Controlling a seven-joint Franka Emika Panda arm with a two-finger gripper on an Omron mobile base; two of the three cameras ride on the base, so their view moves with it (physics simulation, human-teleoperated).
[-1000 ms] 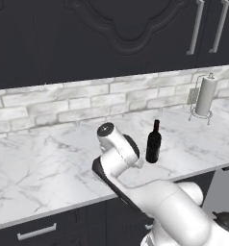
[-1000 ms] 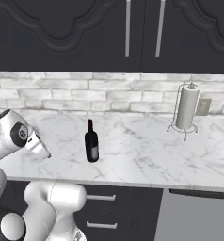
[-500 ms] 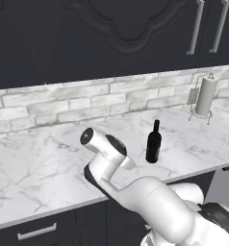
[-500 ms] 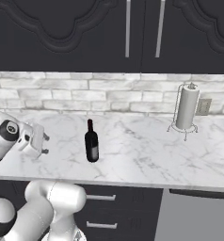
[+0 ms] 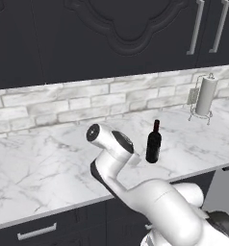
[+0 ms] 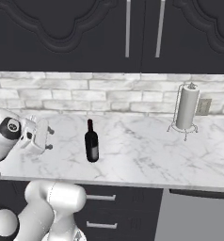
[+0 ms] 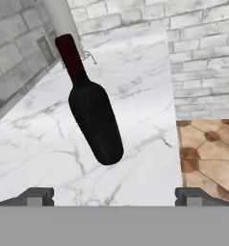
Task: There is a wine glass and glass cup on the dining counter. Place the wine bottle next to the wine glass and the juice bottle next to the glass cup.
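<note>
arm (image 5: 155, 202) rises from lower edge of both base views, white w/ dark joints, elbow bent over front edge of counter (image 5: 39, 168). gripper (image 6: 45, 136) sits above the counter left of the bottle in right base view, jaws released and wide apart, nothing between them; in hand view the two dark fingertips (image 7: 37, 196) stand far apart at bottom, marble between. wine bottle (image 6: 91, 141) stands upright on the white grey-veined marble, apart from the gripper, not touched; dark body, narrow neck, dark red top. in left base view the bottle (image 5: 154, 142) is just right of the arm's wrist joint; in hand view it (image 7: 92, 110) appears slanted because the camera is rolled. beyond, toward the back right, paper towel holder (image 6: 186, 108) w/ white roll on wire stand, well apart from the bottle. behind it a grey outlet (image 6: 204, 107) on the pale brick backsplash (image 6: 85, 94). above, dark cabinets (image 6: 142, 33) w/ metal bar handles.
</note>
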